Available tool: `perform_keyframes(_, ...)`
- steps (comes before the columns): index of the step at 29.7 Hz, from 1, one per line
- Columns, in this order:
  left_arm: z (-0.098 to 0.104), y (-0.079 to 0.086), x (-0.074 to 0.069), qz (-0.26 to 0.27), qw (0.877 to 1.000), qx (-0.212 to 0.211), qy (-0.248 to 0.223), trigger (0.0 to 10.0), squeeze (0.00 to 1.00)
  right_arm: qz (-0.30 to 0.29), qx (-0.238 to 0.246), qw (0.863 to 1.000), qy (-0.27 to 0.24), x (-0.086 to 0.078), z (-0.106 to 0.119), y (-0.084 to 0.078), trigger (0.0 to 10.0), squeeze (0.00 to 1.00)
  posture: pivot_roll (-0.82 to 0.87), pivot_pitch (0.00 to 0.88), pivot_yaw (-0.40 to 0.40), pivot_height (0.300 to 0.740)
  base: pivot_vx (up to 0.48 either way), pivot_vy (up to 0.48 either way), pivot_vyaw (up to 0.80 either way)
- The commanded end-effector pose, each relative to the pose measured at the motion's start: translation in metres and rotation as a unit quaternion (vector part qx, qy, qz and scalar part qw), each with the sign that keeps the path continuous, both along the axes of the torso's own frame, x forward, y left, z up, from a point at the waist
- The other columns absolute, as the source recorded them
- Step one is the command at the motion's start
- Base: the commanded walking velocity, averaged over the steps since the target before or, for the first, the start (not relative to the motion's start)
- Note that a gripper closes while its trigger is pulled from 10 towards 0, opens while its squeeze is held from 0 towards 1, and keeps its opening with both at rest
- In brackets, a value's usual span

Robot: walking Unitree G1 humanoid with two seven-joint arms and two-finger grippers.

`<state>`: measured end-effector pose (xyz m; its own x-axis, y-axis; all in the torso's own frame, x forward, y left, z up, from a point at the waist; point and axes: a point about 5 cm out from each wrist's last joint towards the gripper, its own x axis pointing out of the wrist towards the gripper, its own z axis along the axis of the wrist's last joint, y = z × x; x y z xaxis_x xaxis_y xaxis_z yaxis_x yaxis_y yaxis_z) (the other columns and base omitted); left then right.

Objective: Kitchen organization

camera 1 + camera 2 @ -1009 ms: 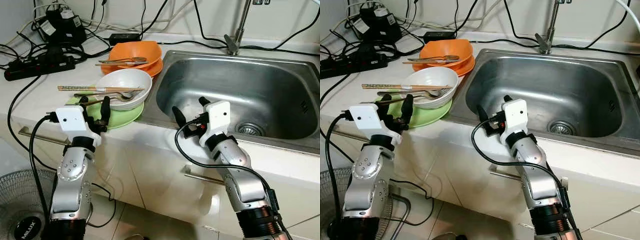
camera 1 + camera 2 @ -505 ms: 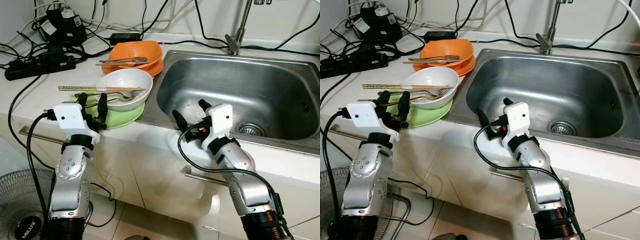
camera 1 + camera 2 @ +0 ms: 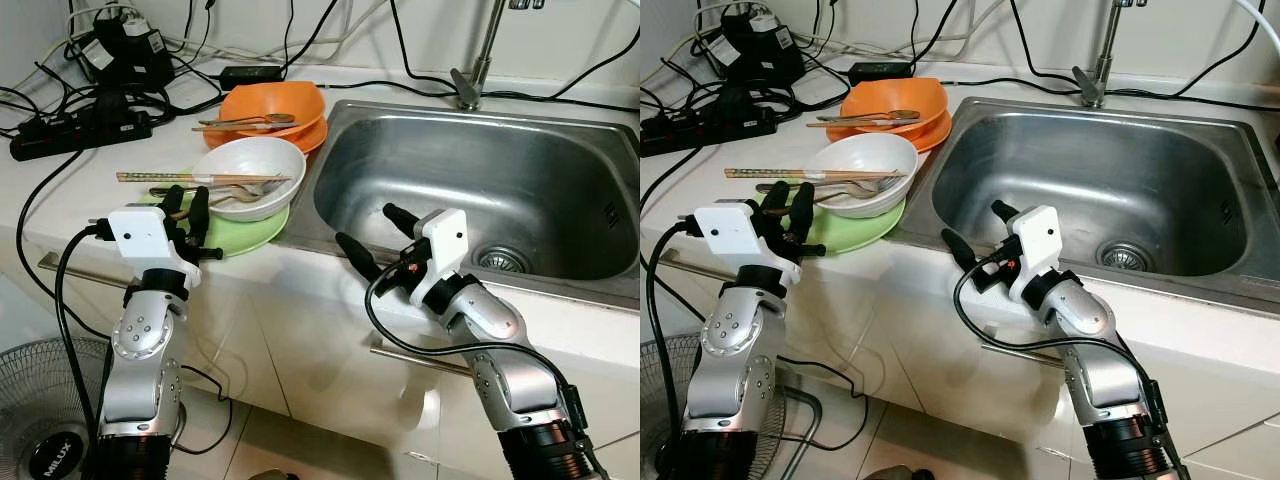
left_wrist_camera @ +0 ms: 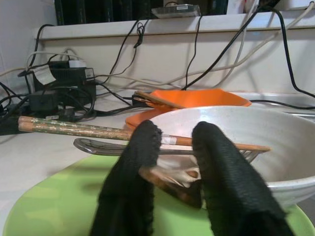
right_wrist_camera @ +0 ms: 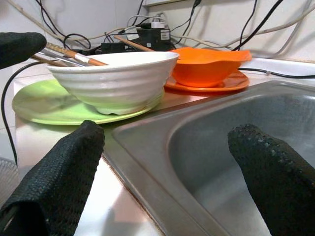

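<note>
**Black fingers closing in on the stacked dishes beside the sink**

Stainless steel sink (image 3: 560,160) is sitting on the far side of the right gripper (image 3: 372,236), whose two black fingers are spread wide apart with nothing between them. One fingertip is hanging over the basin's near wall, the other over the white counter (image 3: 70,200) edge just outside the rim. In the right wrist view the sink rim is running between the two pads, and the dishes are lying beyond the tips.

Over at the left gripper (image 3: 186,207), the fingers are standing only a narrow gap apart, pointing up over the near edge of the green plate (image 3: 250,232). In the left wrist view a dark spoon handle (image 4: 167,179) is lying in that gap, but I cannot tell whether the pads are actually clamping it. Just past the fingertips the white bowl (image 3: 262,163) is resting on the green plate, with a pair of wooden chopsticks (image 3: 190,178) lying flat across its rim and metal cutlery (image 3: 235,193) poking out beneath them.

Further beyond the left fingertips, an orange bowl (image 3: 275,103) is sitting on an orange plate (image 3: 312,137), touching the sink's corner, with a spoon (image 3: 248,120) laid across it. Behind all that, a black power strip (image 3: 80,133) and a tangle of cables are sprawling along the wall. The faucet (image 3: 478,55) is rising at the back of the basin, and a drain (image 3: 500,259) is showing in the sink floor just beyond the right gripper.
</note>
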<state>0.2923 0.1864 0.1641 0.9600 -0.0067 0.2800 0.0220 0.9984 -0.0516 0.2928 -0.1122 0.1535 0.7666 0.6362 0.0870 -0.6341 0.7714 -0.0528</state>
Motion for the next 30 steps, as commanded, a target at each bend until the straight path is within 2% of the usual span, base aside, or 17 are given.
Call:
perform_keyframes(1,0.006,0.001,0.001,0.0,1.0,0.001,-0.002,0.0,0.0,0.021,0.003,1.0,-0.002,-0.003,0.003,0.003,10.0,0.0,-0.04,0.051,0.096,0.74,0.0,0.0,0.0)
perform_keyframes(11,0.031,-0.008,0.003,-0.012,0.999,-0.04,0.021,0.0,0.0,0.024,0.002,1.0,0.001,-0.003,0.003,0.003,10.0,0.0,-0.04,0.054,0.097,0.74,0.0,0.0,0.0)
perform_keyframes(20,0.039,-0.007,0.002,-0.012,0.997,-0.052,0.047,0.0,0.0,0.025,0.001,1.0,-0.001,-0.002,0.003,0.005,10.0,0.0,-0.03,0.053,0.099,0.74,0.0,0.0,0.0)
perform_keyframes(24,0.039,-0.01,-0.002,-0.002,0.992,-0.065,0.104,0.0,0.0,0.023,0.002,1.0,-0.002,-0.001,0.003,0.005,10.0,0.0,-0.03,0.053,0.102,0.74,0.0,0.0,0.0)
perform_keyframes(30,0.043,-0.011,-0.006,-0.007,0.989,-0.051,0.138,0.0,0.0,0.022,0.003,1.0,-0.003,-0.001,0.004,0.006,10.0,0.0,-0.02,0.056,0.104,0.74,0.0,0.0,0.0)
